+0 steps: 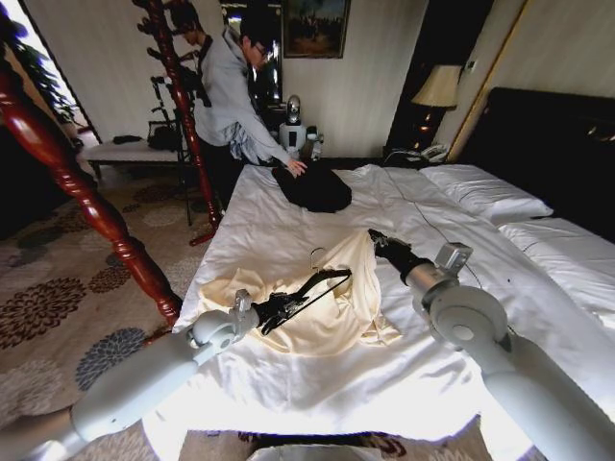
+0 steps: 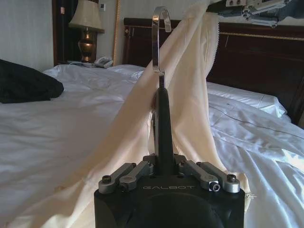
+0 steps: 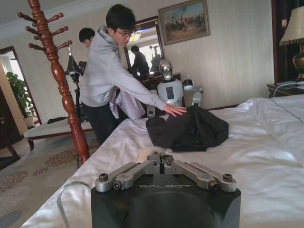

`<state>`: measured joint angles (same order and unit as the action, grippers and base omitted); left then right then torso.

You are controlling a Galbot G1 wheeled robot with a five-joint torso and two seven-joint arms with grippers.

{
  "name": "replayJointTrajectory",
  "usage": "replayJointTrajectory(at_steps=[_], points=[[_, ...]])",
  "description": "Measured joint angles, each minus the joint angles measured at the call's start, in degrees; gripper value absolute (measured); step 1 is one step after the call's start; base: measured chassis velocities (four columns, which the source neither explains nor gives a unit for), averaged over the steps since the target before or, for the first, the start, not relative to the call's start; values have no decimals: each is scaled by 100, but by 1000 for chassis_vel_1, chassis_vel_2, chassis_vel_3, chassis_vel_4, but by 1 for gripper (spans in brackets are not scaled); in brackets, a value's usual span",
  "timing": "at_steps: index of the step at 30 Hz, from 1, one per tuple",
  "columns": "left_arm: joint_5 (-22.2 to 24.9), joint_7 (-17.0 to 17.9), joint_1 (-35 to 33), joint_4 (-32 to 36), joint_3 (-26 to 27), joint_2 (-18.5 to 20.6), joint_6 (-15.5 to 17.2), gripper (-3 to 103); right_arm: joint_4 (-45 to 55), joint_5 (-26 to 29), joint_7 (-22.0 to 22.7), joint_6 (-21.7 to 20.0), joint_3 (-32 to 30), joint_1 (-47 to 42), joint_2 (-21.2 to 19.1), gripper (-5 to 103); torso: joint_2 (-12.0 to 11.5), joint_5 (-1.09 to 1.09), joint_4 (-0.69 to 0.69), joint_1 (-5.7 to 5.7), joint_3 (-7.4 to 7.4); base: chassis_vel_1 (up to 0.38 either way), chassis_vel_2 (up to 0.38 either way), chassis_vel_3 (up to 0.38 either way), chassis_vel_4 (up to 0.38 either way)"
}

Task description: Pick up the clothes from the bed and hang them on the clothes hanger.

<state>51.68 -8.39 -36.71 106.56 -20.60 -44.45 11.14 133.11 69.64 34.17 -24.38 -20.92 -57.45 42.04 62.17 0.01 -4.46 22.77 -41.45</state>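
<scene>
At the lower left of the head view the left arm reaches in over the white bed [image 1: 288,379], and its left claw [image 1: 272,309] sits left of the frame's centre, pinching the clothes hanger [image 1: 312,288] by one black bar. In the left wrist view that bar rises straight out from between the pressed-in fingers [image 2: 130,172], with the silver hook at the top of the frame. The cream clothes [image 1: 327,307] lie spread across the middle of the frame, partly under the hanger. One edge of them is lifted toward the right claw [image 1: 377,240], just right of centre, which is closed on the fabric. In the left wrist view the cloth hangs like a tent from that claw in the upper right corner. Farther up the frame, a person's hand rests on a dark garment [image 1: 312,187].
</scene>
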Motion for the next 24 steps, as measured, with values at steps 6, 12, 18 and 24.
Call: replayJointTrajectory(at_steps=[6, 12, 18, 24], points=[[37, 87, 87, -90, -85, -170, -5, 16, 144, -88, -41, -46, 12, -300, 95, 0, 0, 1, 0, 0, 0, 0, 0, 0, 0], [52, 198, 95, -134, -93, -339, -30, 16, 306, -146, -127, -87, -24, -617, 81, 0, 0, -1, 0, 0, 0, 0, 0, 0, 0], [94, 306, 150, -184, -132, -536, -58, 16, 467, -204, -201, -155, -10, -955, 145, 0, 0, -1, -1, 0, 1, 0, 0, 0, 0], [162, 404, 160, -147, -124, -564, -81, 16, 569, -315, -282, -172, -4, -1255, 207, 0, 0, 0, -1, 0, 1, 0, 0, 0, 0]])
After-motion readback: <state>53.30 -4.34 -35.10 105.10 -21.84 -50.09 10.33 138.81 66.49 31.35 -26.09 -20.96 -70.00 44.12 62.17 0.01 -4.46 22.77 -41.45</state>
